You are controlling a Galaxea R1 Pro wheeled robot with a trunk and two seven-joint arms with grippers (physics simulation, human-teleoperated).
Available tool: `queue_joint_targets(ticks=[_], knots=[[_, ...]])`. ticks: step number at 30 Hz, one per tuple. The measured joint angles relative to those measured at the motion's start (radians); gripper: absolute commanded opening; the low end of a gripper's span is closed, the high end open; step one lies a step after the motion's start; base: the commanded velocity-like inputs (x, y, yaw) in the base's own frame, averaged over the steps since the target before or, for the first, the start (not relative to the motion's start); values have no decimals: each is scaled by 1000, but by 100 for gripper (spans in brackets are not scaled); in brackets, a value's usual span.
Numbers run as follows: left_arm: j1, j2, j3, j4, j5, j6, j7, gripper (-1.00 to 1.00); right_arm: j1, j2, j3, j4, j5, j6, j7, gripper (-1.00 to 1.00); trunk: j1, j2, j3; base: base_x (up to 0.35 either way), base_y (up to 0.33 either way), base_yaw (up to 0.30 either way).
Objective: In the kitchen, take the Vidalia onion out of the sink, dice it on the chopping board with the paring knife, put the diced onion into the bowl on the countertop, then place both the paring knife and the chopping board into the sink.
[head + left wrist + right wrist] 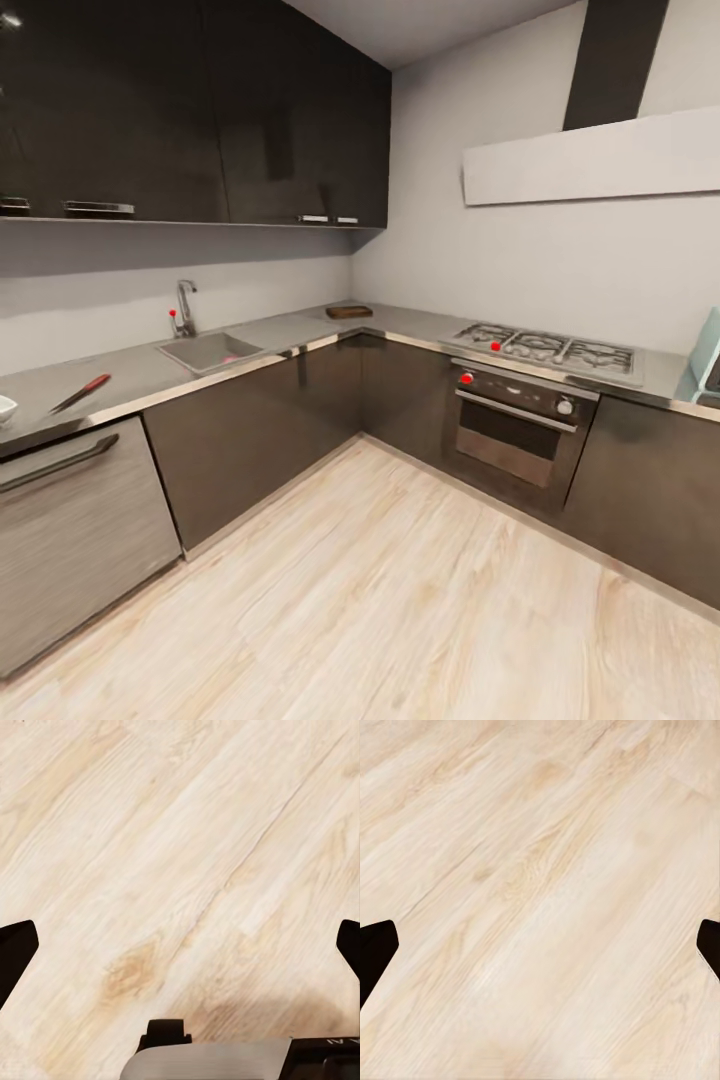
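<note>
Pale wood floor (400,600) runs right under you, and both wrist cameras look straight down on it; your left gripper (180,945) has its two dark fingertips (15,952) parked at opposite edges of its view, spread wide with nothing between them; your right gripper (540,945) sits the same way, tips far apart over bare planks, holding nothing. Look up through the head camera and you've got an L-shaped grey countertop (140,375) over dark cabinets; the sink (210,351) is sunk into the left run with the faucet (184,308) standing behind it; a small pale-reddish spot shows in the basin, too small for you to tell whether it's the Vidalia onion. Further left on that run the paring knife (80,393) lies flat with its red handle pointing toward the sink, and the white bowl (5,408) peeks in at the frame's left edge, near the knife but apart from it. Back in the corner the chopping board (349,312) rests on the counter, well apart from the sink; along the right run you see the gas hob (545,348) with the oven (515,425) below it; a dishwasher front (80,530) sits under the knife.
</note>
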Motion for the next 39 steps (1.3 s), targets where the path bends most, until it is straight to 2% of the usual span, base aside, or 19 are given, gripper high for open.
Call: queue_joint_targets(ticks=[39], knots=[[0, 0, -1, 0, 0, 1, 0, 100, 0, 0, 0, 0, 0, 0, 0, 100, 0, 0, 0, 277, -193, 206]])
